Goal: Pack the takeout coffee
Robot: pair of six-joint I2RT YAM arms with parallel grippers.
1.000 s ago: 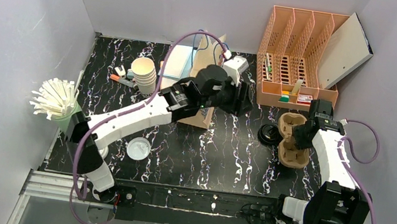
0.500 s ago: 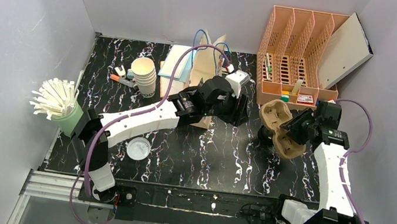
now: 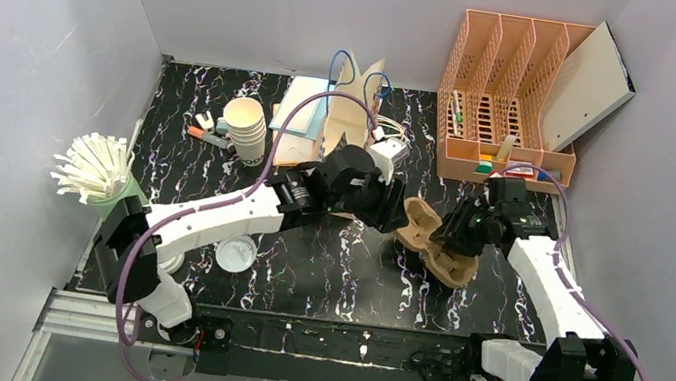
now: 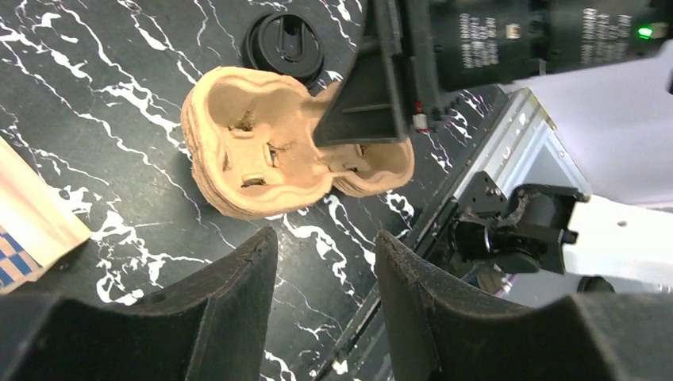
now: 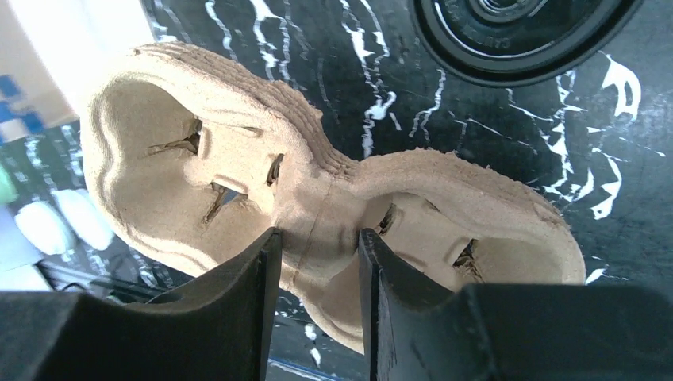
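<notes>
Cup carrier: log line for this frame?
right gripper: shut on cup carrier, gripped at its waist | left gripper: open, empty, pointed at carrier | black lid: beside carrier

One carrier (image 3: 422, 225) (pulp), lids (image 4: 286, 41) (image 3: 235, 253) — black, two white

A tan pulp cup carrier (image 3: 430, 239) against a black surface (image 3: 342, 274) veined with white marbling; a glossy black lid (image 4: 284, 44); a peach lattice-patterned organizer (image 3: 503, 86); white straws (image 3: 93, 164) in a pale green holder (image 3: 117, 204).
</notes>
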